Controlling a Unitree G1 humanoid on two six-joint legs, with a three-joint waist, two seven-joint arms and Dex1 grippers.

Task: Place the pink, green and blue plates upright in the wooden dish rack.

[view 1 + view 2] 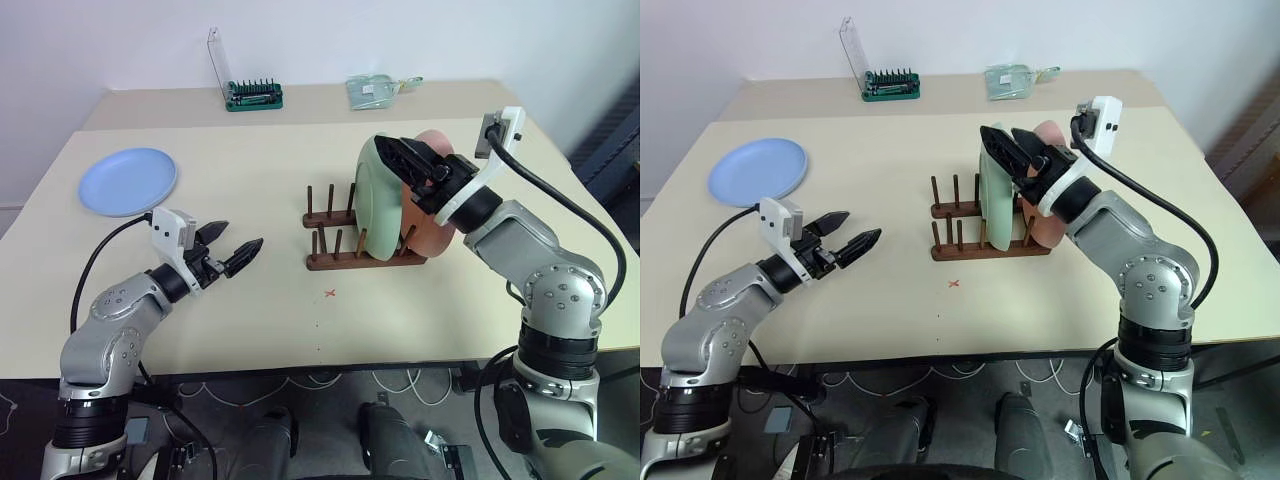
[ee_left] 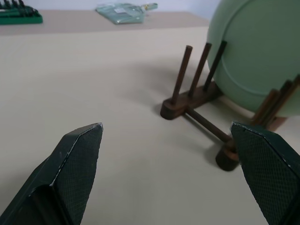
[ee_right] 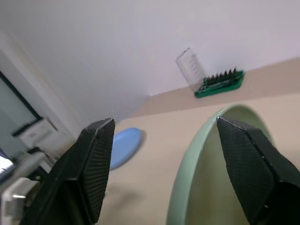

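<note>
Green plate (image 1: pixel 378 200) upright in rack (image 1: pixel 345 255), right hand (image 1: pixel 412 160) apart at its rim, left hand (image 1: pixel 232 248) apart

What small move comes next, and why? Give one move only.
Probably lift the right gripper up and away from the green plate. Its fingers are spread at the plate's top edge, and the plate stands upright between the pegs of the wooden dish rack, beside the pink plate. Only the blue plate lies flat on the table, near the open left gripper.
</note>
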